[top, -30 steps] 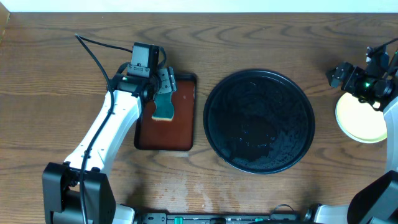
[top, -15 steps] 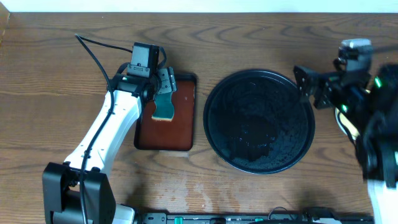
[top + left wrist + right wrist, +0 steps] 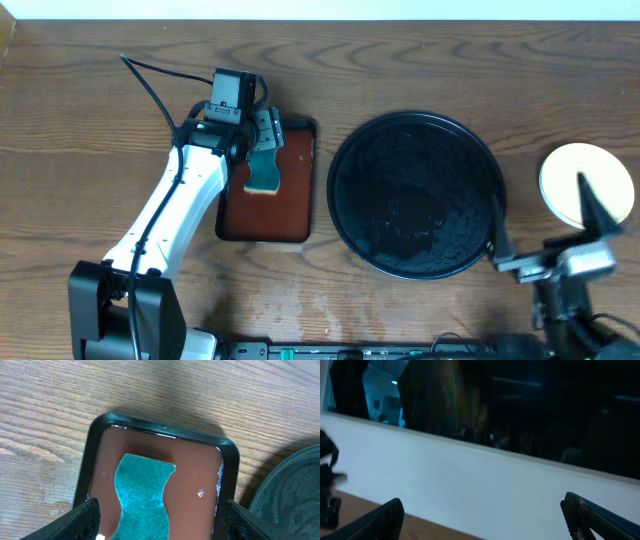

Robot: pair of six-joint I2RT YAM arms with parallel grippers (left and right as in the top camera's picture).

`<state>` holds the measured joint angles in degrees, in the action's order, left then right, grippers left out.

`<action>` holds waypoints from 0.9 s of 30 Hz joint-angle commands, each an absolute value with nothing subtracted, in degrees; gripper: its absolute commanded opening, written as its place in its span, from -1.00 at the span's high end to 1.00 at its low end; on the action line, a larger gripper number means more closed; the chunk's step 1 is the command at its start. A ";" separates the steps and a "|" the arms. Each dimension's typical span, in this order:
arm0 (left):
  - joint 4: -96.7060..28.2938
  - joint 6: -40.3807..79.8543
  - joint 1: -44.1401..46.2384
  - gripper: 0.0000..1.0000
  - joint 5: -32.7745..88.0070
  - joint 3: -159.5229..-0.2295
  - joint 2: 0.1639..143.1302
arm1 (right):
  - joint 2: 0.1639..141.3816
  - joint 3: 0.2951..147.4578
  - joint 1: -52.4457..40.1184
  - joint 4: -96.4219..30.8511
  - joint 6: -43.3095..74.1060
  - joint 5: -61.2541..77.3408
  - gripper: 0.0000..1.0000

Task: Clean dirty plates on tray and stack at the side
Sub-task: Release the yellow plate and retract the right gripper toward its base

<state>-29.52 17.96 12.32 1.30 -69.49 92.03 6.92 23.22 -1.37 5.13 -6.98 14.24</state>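
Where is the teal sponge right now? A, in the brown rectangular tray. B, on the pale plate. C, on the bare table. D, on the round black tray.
A: the teal sponge lies flat inside the brown rectangular tray, as the left wrist view shows.

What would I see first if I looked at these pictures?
The big round black tray in the middle of the table catches the eye first, with no plates on it. To its left, a teal sponge lies in a brown tray under the open left pincer. A pale yellow plate sits by the table's right edge.
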 commanded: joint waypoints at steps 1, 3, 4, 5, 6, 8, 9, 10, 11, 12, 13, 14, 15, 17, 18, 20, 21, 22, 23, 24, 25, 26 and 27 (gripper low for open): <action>-29.45 17.63 12.29 -0.56 0.78 -70.74 92.16 | 1.06 16.78 -1.43 6.15 -9.10 13.30 -0.99; -29.43 17.63 12.29 -0.56 0.80 -70.74 92.16 | 0.43 13.04 -1.13 9.56 -9.10 13.26 -0.99; -29.45 17.63 12.29 -0.56 0.80 -70.74 92.16 | 0.75 11.11 -1.06 12.03 -9.08 12.80 -0.98; -29.45 17.63 12.29 -0.56 0.80 -70.74 92.16 | 0.73 9.65 -1.06 13.82 -9.08 12.36 -0.98; -29.43 17.63 12.29 -0.56 0.78 -70.74 92.16 | 0.56 7.97 -1.06 15.94 -9.08 11.77 -0.98; -29.45 17.63 12.29 -0.56 0.80 -70.74 92.16 | 0.30 4.80 -1.06 19.55 -9.08 10.39 -0.98; -29.45 17.63 12.29 -0.56 0.80 -70.74 92.16 | 0.30 3.64 -1.02 20.64 -9.06 10.02 -0.99; -29.43 17.63 12.29 -0.56 0.78 -70.74 92.16 | 0.30 2.55 -0.95 21.32 -9.04 9.58 -0.98; -29.45 17.63 12.29 -0.56 0.80 -70.74 92.16 | 0.30 1.87 -0.91 21.47 -9.04 9.43 -0.99; -29.45 17.63 12.29 -0.56 0.78 -70.74 92.16 | 0.30 1.15 -0.75 21.45 -9.04 9.41 -0.98; -29.43 17.63 12.29 -0.56 0.80 -70.74 92.16 | 0.30 0.34 -0.43 21.43 -8.67 9.41 -0.99; -29.45 17.63 12.29 -0.56 0.78 -70.74 92.16 | 0.30 0.30 -0.10 19.99 -8.64 9.26 -0.99; -29.45 17.63 12.29 -0.56 0.78 -70.74 92.16 | 0.30 0.32 0.23 18.39 -8.54 9.26 -0.99; -29.45 17.63 12.29 -0.56 0.80 -70.74 92.16 | 0.27 0.30 0.80 15.51 -8.43 9.23 -0.98; -29.43 17.63 12.29 -0.56 0.80 -70.74 92.16 | 0.27 0.30 1.15 13.93 -8.43 9.23 -0.98; -29.45 17.63 12.29 -0.56 0.78 -70.74 92.16 | 0.27 0.30 1.87 9.26 -8.43 9.23 -0.99; -29.45 17.63 12.29 -0.56 0.78 -70.74 92.16 | 0.27 0.30 2.17 6.74 -8.43 9.23 -0.98; -29.45 17.63 12.29 -0.56 0.80 -70.74 92.16 | 0.27 0.30 2.46 4.16 -8.43 9.23 -0.99; -29.45 17.63 12.29 -0.56 0.78 -70.74 92.16 | 0.27 0.30 2.72 1.61 -8.43 9.23 -0.98; -29.45 17.63 12.29 -0.56 0.78 -70.74 92.16 | 0.27 0.30 2.92 -0.95 -8.43 9.23 -0.99; -29.45 17.63 12.29 -0.56 0.80 -70.74 92.16 | 0.27 0.30 3.01 -3.46 -8.36 9.39 -0.99; -29.45 17.63 12.29 -0.56 0.78 -70.74 92.16 | 0.30 0.30 3.01 -3.49 -7.84 9.23 -0.99; -29.45 17.63 12.29 -0.56 0.78 -70.74 92.16 | 0.27 0.32 3.01 -3.16 -7.79 9.26 -0.99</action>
